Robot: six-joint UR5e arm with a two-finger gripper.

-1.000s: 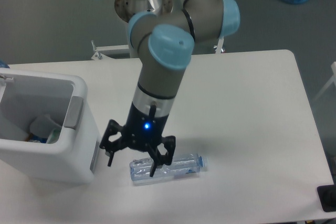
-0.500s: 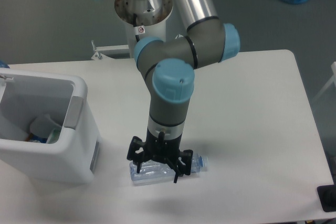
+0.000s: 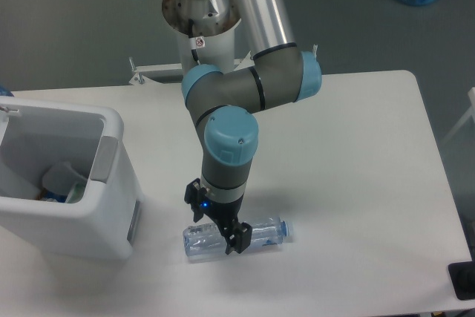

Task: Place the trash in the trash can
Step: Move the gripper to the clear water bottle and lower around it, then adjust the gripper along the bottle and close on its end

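Covering the bottle's (image 3: 256, 235) middle, the gripper (image 3: 220, 234) hides its own fingertips.

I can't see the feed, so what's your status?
Gripper down on the bottle, grip unconfirmed. Bottle flat on table, beside the bin. Nothing between them.

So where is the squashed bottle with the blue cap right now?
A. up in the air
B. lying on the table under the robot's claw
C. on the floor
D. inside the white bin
B: the bottle lies flat on the white table, with the gripper down over its middle, beside the trash can.
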